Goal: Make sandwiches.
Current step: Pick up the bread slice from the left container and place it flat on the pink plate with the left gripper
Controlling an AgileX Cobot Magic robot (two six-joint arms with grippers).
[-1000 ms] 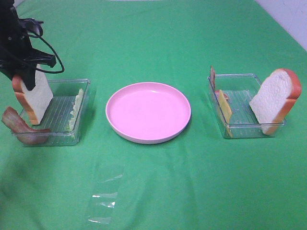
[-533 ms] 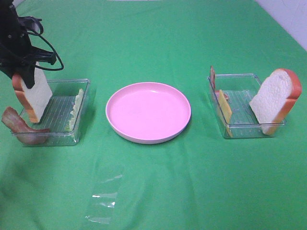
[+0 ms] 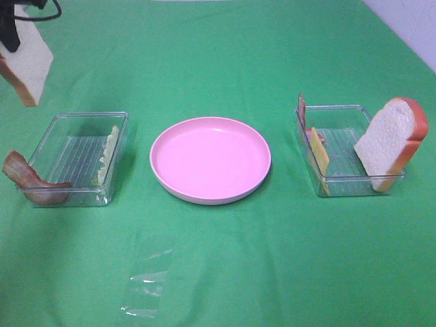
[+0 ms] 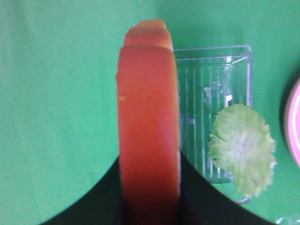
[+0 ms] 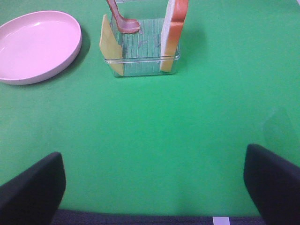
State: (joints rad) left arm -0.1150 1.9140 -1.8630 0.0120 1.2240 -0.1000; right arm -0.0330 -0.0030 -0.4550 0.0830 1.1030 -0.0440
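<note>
White bread slice hangs in your left gripper in the high view, pinched in the air clear of the left tray, well apart from the pink plate. Bacon and lettuce rest in that tray; a second slice leans in the right tray. From the left wrist you see the crust edge-on between dark fingers: probably light and spongy, so hold the flat faces gently. From the right wrist, your right gripper is spread wide, holding nothing.

Staged lab tabletop; plain green cloth; toy food in clear trays; pink plate at centre
</note>
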